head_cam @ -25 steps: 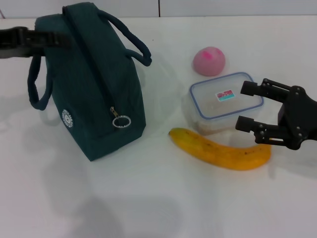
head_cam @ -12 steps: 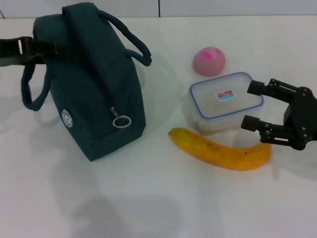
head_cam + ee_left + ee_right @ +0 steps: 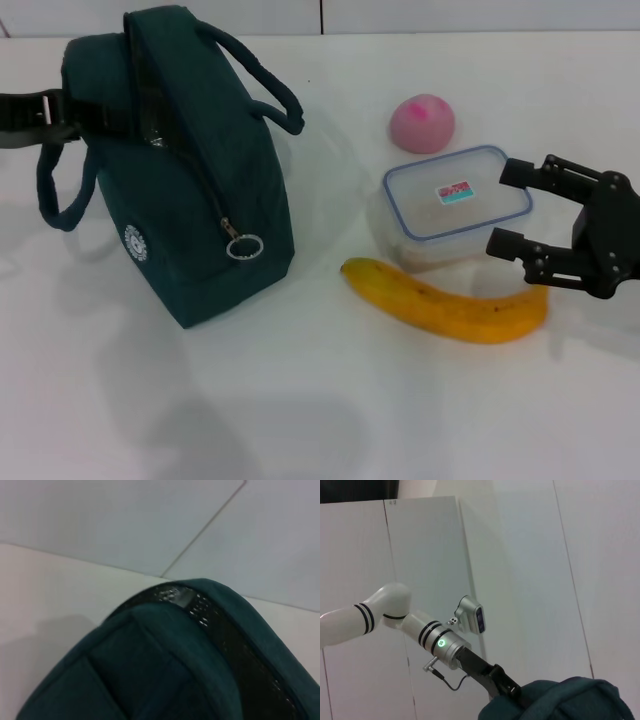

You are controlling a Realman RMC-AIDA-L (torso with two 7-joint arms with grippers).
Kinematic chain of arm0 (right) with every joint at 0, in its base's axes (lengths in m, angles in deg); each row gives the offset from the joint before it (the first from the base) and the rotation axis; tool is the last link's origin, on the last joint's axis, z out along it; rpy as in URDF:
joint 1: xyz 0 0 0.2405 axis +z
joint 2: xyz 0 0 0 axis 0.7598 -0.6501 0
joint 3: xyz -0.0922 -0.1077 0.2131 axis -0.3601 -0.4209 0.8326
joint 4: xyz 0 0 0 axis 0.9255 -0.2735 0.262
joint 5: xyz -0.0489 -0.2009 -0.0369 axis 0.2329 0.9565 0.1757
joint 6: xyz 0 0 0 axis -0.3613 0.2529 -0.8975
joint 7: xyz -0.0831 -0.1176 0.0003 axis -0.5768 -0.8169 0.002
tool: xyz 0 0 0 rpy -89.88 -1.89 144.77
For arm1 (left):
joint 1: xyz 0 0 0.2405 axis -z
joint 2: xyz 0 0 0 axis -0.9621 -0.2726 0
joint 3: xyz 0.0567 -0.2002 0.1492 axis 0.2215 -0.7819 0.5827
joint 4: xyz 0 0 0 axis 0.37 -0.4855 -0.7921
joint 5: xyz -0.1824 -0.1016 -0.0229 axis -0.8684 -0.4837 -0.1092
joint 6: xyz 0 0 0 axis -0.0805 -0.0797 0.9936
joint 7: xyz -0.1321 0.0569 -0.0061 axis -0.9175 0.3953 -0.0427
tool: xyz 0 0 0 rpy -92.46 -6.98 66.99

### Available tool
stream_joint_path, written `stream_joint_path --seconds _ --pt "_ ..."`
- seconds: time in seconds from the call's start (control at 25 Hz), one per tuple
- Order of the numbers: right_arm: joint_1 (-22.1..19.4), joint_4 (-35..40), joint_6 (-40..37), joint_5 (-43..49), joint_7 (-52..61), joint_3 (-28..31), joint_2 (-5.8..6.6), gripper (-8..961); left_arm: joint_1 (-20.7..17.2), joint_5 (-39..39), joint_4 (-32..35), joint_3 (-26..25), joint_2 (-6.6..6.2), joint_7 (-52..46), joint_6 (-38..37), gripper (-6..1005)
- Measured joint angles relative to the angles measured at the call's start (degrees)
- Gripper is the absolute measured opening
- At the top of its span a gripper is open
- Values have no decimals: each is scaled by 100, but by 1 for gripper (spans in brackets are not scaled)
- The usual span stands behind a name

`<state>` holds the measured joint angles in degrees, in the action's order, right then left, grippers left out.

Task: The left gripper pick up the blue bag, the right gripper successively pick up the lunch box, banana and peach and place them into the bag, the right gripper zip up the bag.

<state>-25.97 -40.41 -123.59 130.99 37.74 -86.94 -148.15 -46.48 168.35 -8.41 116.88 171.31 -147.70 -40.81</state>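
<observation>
Left gripper [image 3: 100, 105], frame's upper left, closing on the blue bag [image 3: 185, 180]. Right gripper [image 3: 512, 208], jaws spread, at right beside the lunch box [image 3: 455, 205], above the banana [image 3: 445, 300]; peach [image 3: 422, 123] behind.

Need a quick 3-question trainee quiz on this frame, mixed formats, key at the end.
1. True or false: the banana lies inside the blue bag.
2. Which item sits farthest from the robot in the head view: A) lunch box, B) peach, C) banana?
3. Fill in: the right tool is open beside the ____, and the left tool is at the bag's far upper end.

Key:
1. False; it rests on the table, in front of the lunch box.
2. B.
3. lunch box.
</observation>
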Motion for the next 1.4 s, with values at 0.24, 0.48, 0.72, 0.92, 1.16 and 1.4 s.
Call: stream_joint_path --seconds 0.24,0.48,0.72,0.92,1.16,1.4 --pt "20 0 35 0 -4 70 0 814 48 -40 2 9 46 -108 -326 214" --pt "24 -8 146 -4 136 301 -1 814 3 -261 11 10 68 -304 -752 94" --pt "-7 -210 874 -6 558 760 -49 814 -98 -703 19 -3 70 -408 -1051 39" --pt "59 -647 1620 -13 999 1155 -59 814 -91 -800 57 24 78 -614 -1256 31" --pt "185 -1124 2366 -272 1260 1209 -73 814 -68 -1064 62 203 80 -738 -1338 30" --pt "350 -1358 2956 -302 1732 1194 -64 814 -73 -1196 65 316 118 -757 -1342 30"
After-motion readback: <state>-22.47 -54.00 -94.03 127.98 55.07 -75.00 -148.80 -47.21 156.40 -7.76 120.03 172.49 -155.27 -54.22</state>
